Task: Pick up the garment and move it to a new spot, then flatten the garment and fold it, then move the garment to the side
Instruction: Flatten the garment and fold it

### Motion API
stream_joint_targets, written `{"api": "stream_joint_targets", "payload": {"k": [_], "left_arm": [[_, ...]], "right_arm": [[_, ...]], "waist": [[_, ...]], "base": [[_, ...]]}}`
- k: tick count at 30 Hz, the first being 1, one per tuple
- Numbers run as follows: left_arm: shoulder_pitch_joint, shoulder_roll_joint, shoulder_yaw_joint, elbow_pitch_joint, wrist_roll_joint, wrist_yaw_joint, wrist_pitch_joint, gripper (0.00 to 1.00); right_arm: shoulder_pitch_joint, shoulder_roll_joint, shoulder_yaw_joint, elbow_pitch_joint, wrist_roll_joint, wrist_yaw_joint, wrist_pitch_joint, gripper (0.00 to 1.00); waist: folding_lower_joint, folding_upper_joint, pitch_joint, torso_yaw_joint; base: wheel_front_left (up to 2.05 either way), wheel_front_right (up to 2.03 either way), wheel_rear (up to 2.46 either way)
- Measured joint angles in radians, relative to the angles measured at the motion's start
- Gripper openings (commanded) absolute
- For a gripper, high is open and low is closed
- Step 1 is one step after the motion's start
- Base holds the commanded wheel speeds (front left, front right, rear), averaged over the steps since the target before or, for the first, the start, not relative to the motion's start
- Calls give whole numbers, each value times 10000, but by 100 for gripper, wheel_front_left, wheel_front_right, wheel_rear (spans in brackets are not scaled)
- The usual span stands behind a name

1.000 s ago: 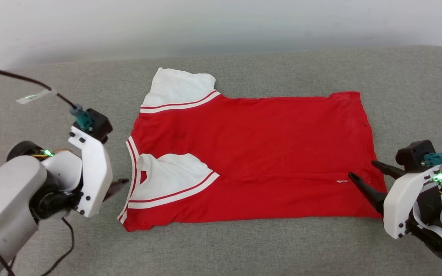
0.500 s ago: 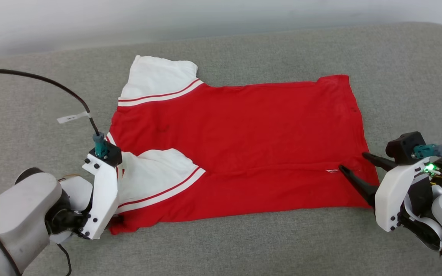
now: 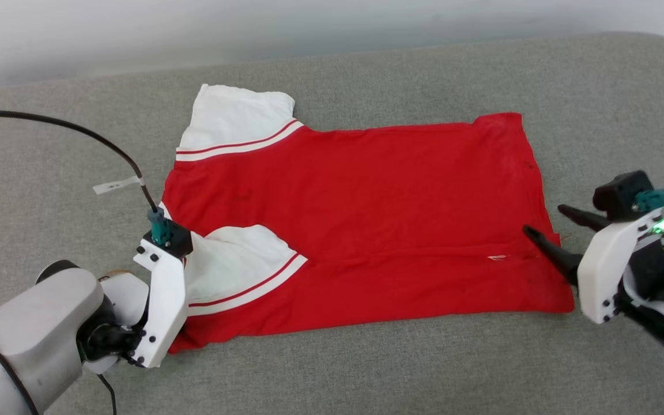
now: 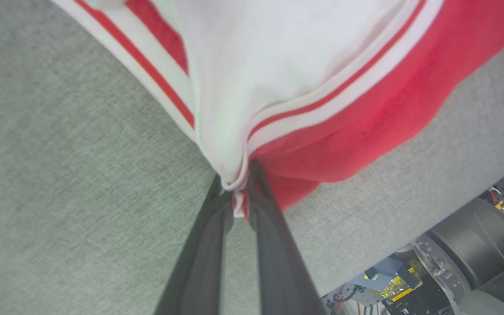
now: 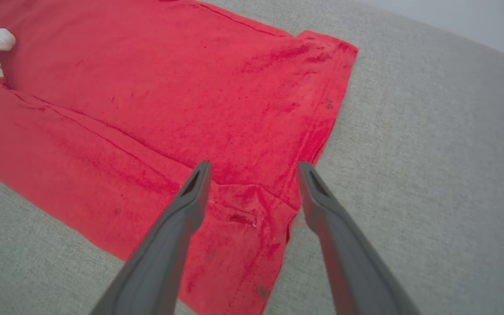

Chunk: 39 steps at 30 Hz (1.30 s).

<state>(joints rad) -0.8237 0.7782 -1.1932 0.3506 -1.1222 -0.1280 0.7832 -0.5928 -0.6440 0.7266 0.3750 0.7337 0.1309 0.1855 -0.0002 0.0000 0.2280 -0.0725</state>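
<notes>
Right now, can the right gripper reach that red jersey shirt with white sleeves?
Probably yes: the open right gripper is right at the hem of the red jersey shirt, nothing between.

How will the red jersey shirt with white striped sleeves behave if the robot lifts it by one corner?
Probably floppy: the red jersey shirt bunches into folds where the left gripper pinches it, so the rest would hang down. It looks thin and light, lying flat on the grey fabric surface. The unheld hem near the open right gripper may drag.
</notes>
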Motion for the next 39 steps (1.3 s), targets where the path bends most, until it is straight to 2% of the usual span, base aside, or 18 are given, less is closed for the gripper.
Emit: {"api": "stream_joint_targets", "payload": {"k": [5,11,15,18,21,29,35,36,37,39], "left_arm": [[-38,148,-234,-426,-27,-4,-357,0],[-423,589,-384,-1267,81,-12,-579,0],[-687,732,-437,-1595,105,-12,-650,0],[-863,784,-476,-1714,186,-12,-685,0],[-943,794,-543,-1841,280,-12,-719,0],[-1053,742,-652,-1914,313,-12,-740,0],[-1048,742,-713,-1845,309,-12,-895,0],[-1041,742,-719,-1816,307,-12,-934,0],[-1025,738,-727,-1789,303,-12,-966,0],[-950,740,-744,-1691,255,-12,-1058,0]], "right_arm": [[-538,-828,267,-477,245,2,915,100],[-1104,-1958,922,-1321,1035,0,3559,100],[-1242,-2272,1129,-1492,1661,2,5218,100],[-1237,-2165,1076,-1260,2094,0,6002,100],[-1179,-1781,920,-796,2192,0,6253,100],[-830,-545,713,773,1990,0,5785,100],[-797,-86,757,1388,1979,-2,5390,98],[-804,-77,798,1398,1964,-2,5304,34],[-805,-77,834,1400,1950,-2,5198,0],[-803,-86,894,1384,1983,-2,4991,0]], "waist": [[1,0,-352,116],[1,0,-570,302],[1,0,-445,389],[1,0,-279,455],[2,0,-79,520],[1,0,346,671],[1,0,513,673],[1,0,518,658],[1,0,507,648],[1,0,428,618]], "base": [[0,0,0],[0,0,0],[0,0,0],[0,0,0],[0,0,0],[0,0,0],[0,0,0],[0,0,0],[0,0,0],[0,0,0]]}}
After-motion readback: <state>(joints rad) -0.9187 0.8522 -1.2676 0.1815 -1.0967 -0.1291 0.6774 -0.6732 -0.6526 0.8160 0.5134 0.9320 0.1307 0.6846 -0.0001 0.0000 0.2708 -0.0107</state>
